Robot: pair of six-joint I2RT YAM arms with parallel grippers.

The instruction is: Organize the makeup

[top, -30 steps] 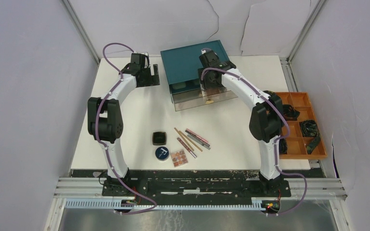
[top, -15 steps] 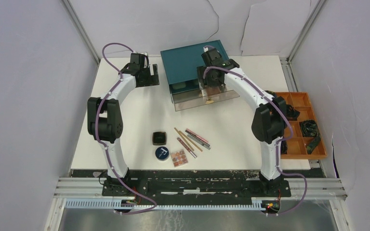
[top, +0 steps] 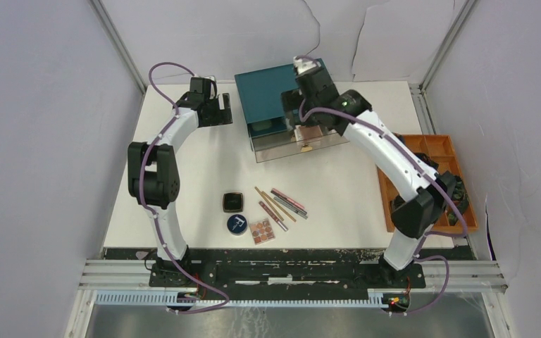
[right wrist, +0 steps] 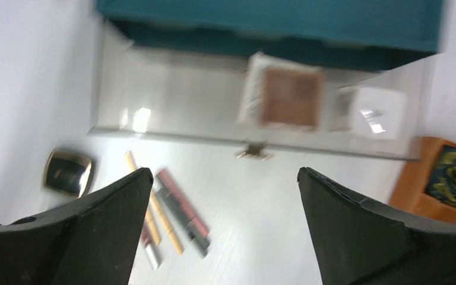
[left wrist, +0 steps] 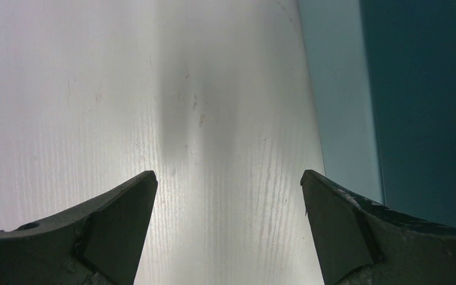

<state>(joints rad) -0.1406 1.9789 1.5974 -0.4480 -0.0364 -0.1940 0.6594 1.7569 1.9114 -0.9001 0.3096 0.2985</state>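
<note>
The black square compact (top: 232, 202), round dark-blue tin (top: 237, 224), eyeshadow palette (top: 261, 231) and thin pencils (top: 280, 204) lie on the table near the front. The brown square compact (right wrist: 291, 98) rests on the white packet (right wrist: 250, 89) beside the white cube (right wrist: 380, 113) in the open clear drawer (top: 268, 149). My right gripper (top: 306, 70) is open and empty, raised above the teal box; its wrist view (right wrist: 222, 172) is blurred. The compact (right wrist: 66, 172) and pencils (right wrist: 166, 208) show there too. My left gripper (top: 220, 110) is open and empty over bare table (left wrist: 225, 178).
The large teal drawer box (top: 282, 95) stands at the back middle; its side shows in the left wrist view (left wrist: 427, 107). An orange tray (top: 438, 146) with black coiled items sits at the right edge, under my right arm's elbow. White walls enclose the table.
My right gripper has lifted and drawn back from the drawer to above the teal box, and its elbow has swung right over the orange tray. The left arm has not moved.
</note>
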